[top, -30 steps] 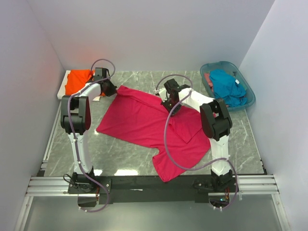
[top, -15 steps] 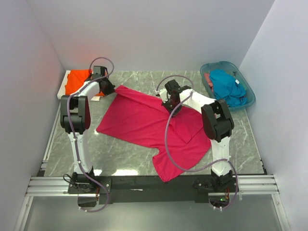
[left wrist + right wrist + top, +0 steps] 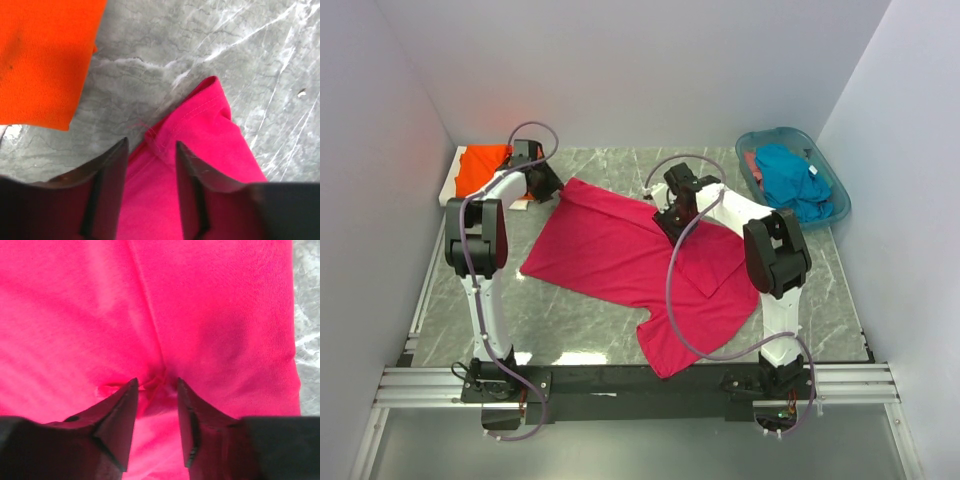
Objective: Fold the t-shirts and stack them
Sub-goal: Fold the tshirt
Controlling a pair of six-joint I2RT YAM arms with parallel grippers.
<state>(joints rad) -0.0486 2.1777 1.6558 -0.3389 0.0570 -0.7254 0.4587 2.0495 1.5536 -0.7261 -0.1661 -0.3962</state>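
I am reading the top view from its left edge. The orange t-shirt (image 3: 483, 168) is lying flat at the upper left. Just right of it, the left gripper (image 3: 542, 185) is hanging over the upper-left corner of the magenta-red t-shirt (image 3: 610, 250). Its jaws are standing apart, and the stitched hem corner is lying loose between them, not pinched.

That shirt is lying spread across the middle of the worktop (image 3: 570, 340), one part already doubled over at centre right. The right gripper (image 3: 670, 222) is sitting in from its upper edge, by the doubled part's inner corner, jaws likewise spread, with a small pucker of cloth between the fingertips (nothing clamped, as far as I am seeing). At the upper right, the teal t-shirt (image 3: 790, 180) is lying bunched inside the basket (image 3: 840, 205).

I am judging the magenta cotton as light, limp and thin. It will be sagging and dragging rather than holding shape, and probably sliding easily on the smooth stone-patterned top. I am favouring a hold at hemmed corners or seams, where the doubled stitching gives bite, taking care to pinch only the intended layer.
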